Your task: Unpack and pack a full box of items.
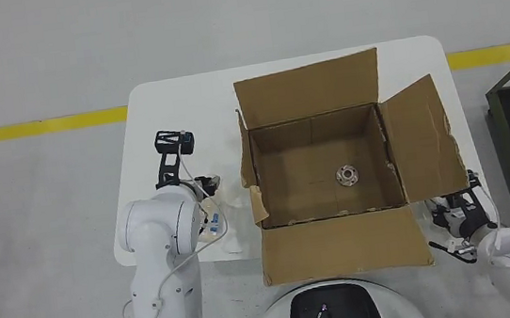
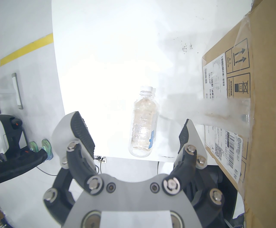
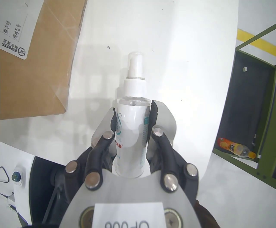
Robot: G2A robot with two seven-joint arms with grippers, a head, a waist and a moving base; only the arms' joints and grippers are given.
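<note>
An open cardboard box stands in the middle of the white table, all flaps folded out. A small round metal part lies on its floor. Left of the box, near the table's front edge, a clear plastic bottle with a white cap lies on its side. My left gripper hovers open well above it, one finger on each side. My right gripper is shut on a white spray bottle and holds it on the table at the box's right front corner.
A green metal rack stands off the table's right side, with an orange drink bottle lying in it. The box's right flap hangs close beside the spray bottle. Bare table lies beyond both grippers.
</note>
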